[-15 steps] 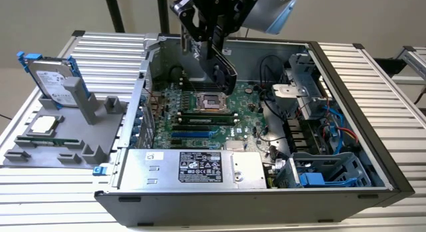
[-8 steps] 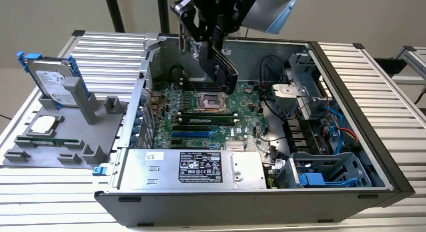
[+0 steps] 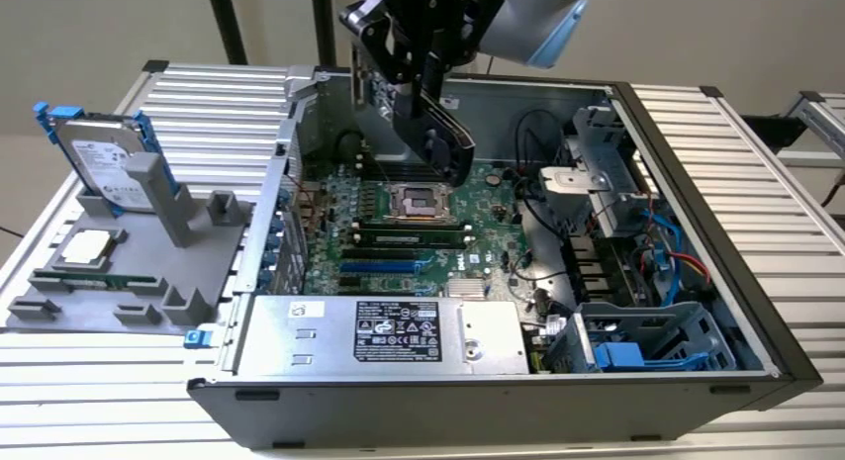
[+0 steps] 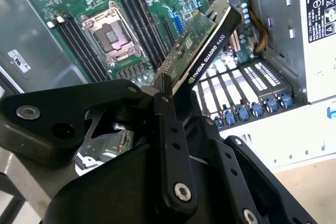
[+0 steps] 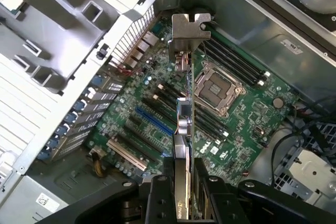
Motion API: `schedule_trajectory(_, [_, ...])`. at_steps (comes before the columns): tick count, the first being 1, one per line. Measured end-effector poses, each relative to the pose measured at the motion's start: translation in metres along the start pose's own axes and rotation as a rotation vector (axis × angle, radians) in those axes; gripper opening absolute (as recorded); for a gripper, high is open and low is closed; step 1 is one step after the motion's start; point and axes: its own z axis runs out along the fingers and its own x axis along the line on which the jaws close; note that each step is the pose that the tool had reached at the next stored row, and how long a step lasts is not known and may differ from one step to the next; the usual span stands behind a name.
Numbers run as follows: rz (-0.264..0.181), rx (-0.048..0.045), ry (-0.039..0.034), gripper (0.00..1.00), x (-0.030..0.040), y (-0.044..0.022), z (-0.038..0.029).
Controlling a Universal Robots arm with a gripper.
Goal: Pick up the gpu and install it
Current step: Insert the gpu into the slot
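Observation:
The gpu (image 3: 442, 134) is a green card with a black shroud, and it hangs tilted over the motherboard (image 3: 436, 237) inside the open computer case. My gripper (image 3: 420, 54) is shut on its upper end. In the second wrist view the gpu (image 4: 205, 40) slants away from the black fingers (image 4: 168, 129) toward the expansion slots. In the first wrist view the gpu (image 5: 184, 124) is edge-on, its silver bracket (image 5: 190, 32) at the far end, above the slots and apart from the blue slot (image 5: 155, 121).
The case wall (image 3: 687, 183) rings the board. A power supply (image 3: 383, 331) lies at the front and drive cages (image 3: 647, 331) on the exterior view's right. A grey holder (image 3: 133, 272) on the exterior view's left carries a hard drive (image 3: 106, 163). A CPU socket (image 3: 420, 201) sits below the card.

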Motion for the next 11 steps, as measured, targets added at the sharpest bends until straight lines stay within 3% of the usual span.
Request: schedule_trajectory(11, [-0.056,-0.001,0.0031,0.0,0.0,0.0,0.0])
